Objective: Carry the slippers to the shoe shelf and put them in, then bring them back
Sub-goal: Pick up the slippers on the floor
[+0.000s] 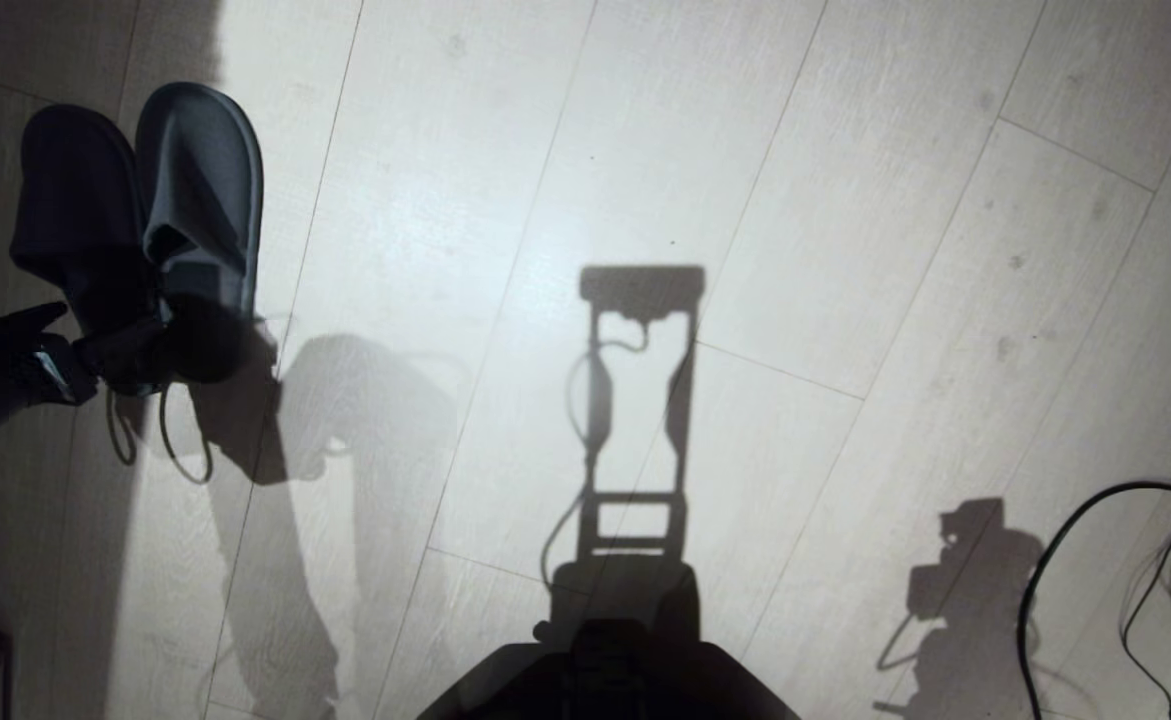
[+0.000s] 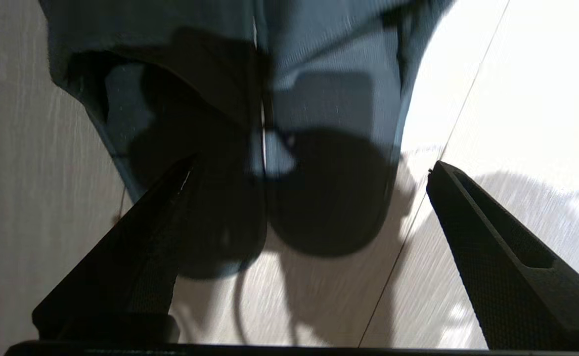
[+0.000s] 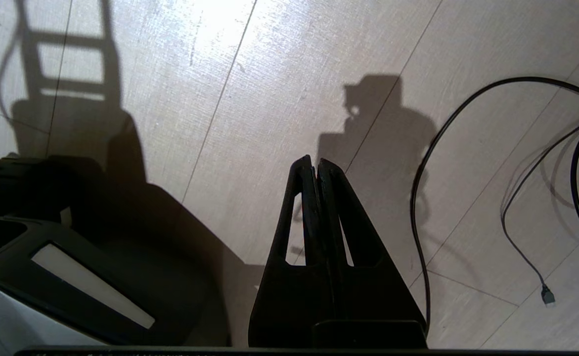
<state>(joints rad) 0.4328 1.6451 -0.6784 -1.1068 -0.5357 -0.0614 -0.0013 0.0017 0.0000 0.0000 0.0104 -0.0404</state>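
The slippers point(image 1: 150, 215) lie side by side on the floor point(image 1: 645, 150) at the robot's far left, long axes running away from the left gripper point(image 2: 309, 170), heels nearest it. Its jaws stand released and wide, their tips flanking the heel ends, gripping nothing. The right gripper point(image 3: 315, 165) hangs parked, jaws clenched on nothing, well apart from the pair; the left is plainly nearer.
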